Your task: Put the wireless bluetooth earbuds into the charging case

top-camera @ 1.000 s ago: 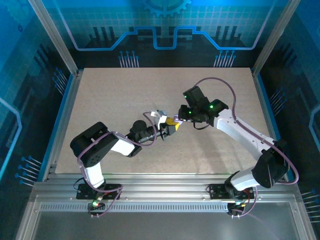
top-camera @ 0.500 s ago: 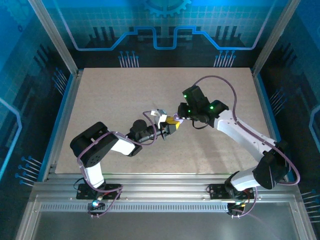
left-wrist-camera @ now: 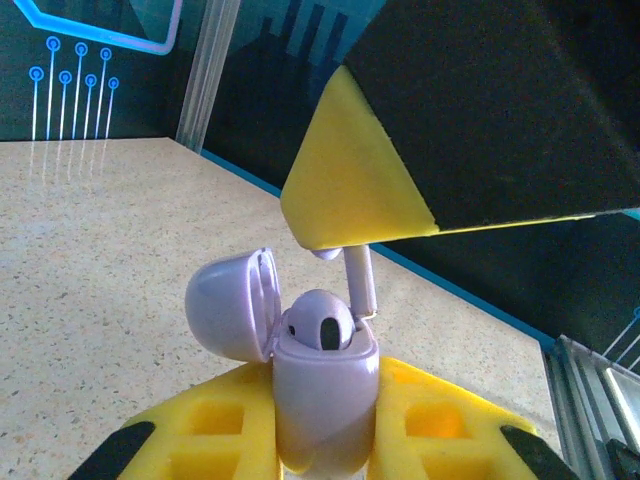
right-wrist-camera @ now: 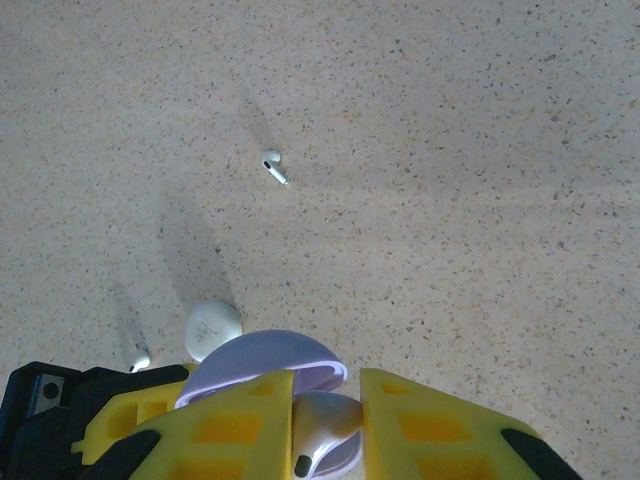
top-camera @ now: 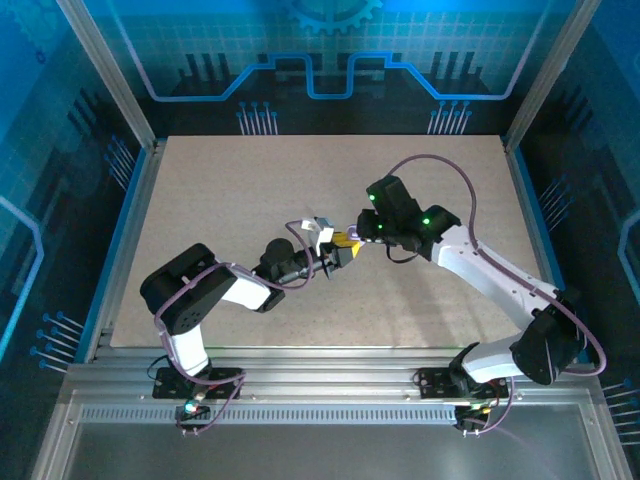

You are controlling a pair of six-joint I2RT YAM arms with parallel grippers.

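My left gripper [left-wrist-camera: 325, 425] is shut on the charging case [left-wrist-camera: 325, 385], a pale lavender-white shell held upright with its lid [left-wrist-camera: 228, 305] swung open to the left. One earbud [left-wrist-camera: 322, 322] sits in the case. My right gripper [right-wrist-camera: 325, 430] is shut on a second earbud [right-wrist-camera: 328, 418] directly over the open case. In the left wrist view that earbud's stem [left-wrist-camera: 360, 282] reaches down into the case beside the seated one. In the top view the left gripper [top-camera: 333, 256] [top-camera: 352, 240] and the right gripper meet at mid-table.
On the bare speckled table below lie a loose earbud [right-wrist-camera: 272, 166], a round white puck [right-wrist-camera: 212, 328] and another small earbud [right-wrist-camera: 140, 358]. A blue rim and metal frame posts [top-camera: 135, 215] border the table.
The two grippers have barely moved and the right arm's elbow has shifted. Both grips are unchanged.
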